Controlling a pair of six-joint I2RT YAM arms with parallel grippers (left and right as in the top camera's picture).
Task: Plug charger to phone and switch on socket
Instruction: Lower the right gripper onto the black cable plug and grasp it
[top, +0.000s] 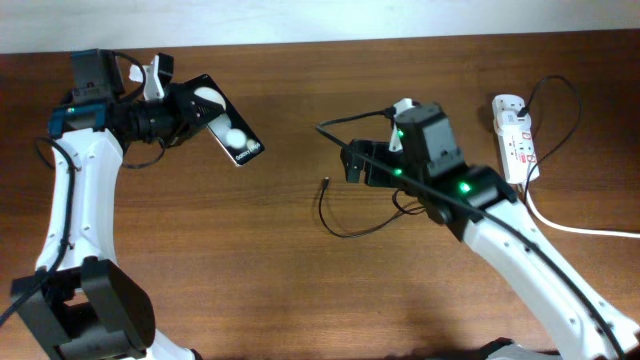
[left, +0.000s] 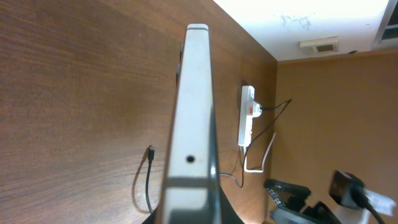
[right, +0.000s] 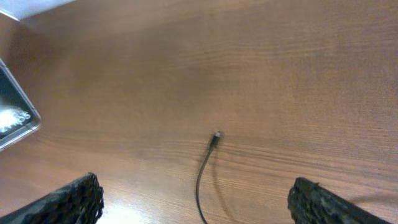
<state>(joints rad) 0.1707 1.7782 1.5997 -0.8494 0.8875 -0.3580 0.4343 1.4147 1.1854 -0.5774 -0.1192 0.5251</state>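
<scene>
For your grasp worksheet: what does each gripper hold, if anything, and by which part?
The left gripper holds the phone by one end. The right gripper is open, holding nothing, above the charger.

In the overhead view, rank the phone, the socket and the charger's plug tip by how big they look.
Largest, too close to rank: the phone and the socket.
Smallest by far: the charger's plug tip.

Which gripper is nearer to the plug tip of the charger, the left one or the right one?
Right. The right gripper is open, still well above the plug tip. The left gripper is far off to the other side, shut on the phone.
</scene>
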